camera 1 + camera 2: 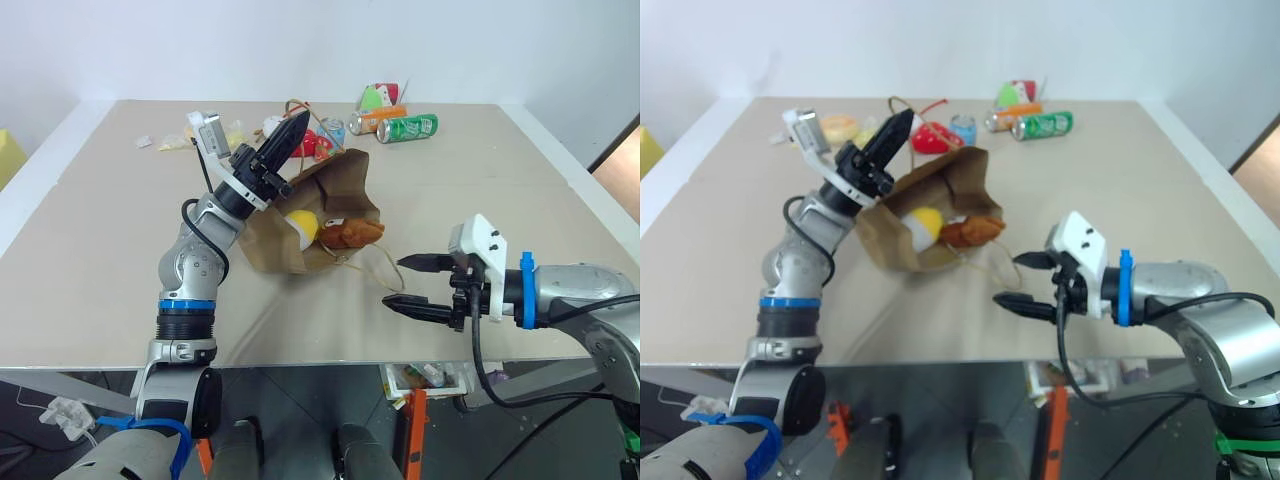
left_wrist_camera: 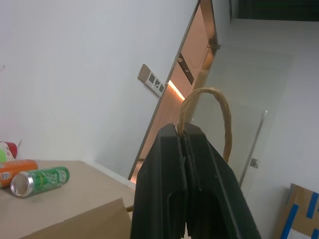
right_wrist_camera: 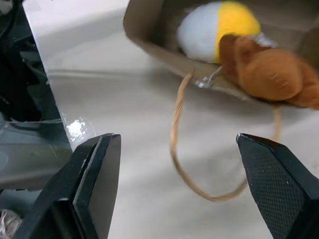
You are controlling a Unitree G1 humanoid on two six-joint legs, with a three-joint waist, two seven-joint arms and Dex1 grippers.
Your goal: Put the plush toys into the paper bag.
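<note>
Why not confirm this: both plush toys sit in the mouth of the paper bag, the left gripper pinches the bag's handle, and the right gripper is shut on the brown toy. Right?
One thing is wrong. The right gripper is open and holds nothing; the right wrist view shows its fingers spread, apart from the brown toy. The rest stands: the brown toy and the white-and-yellow toy sit in the paper bag, and the left gripper pinches the handle.

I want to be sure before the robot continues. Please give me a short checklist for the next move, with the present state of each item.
1. Left gripper shut on the bag's handle: ok.
2. Paper bag mouth held open: ok.
3. White-and-yellow toy inside the mouth: ok.
4. Brown toy fully inside: not ok, it lies across the lower edge.
5. Right gripper open and holding nothing: ok.
6. Lower handle lying loose on the table: ok.
</note>
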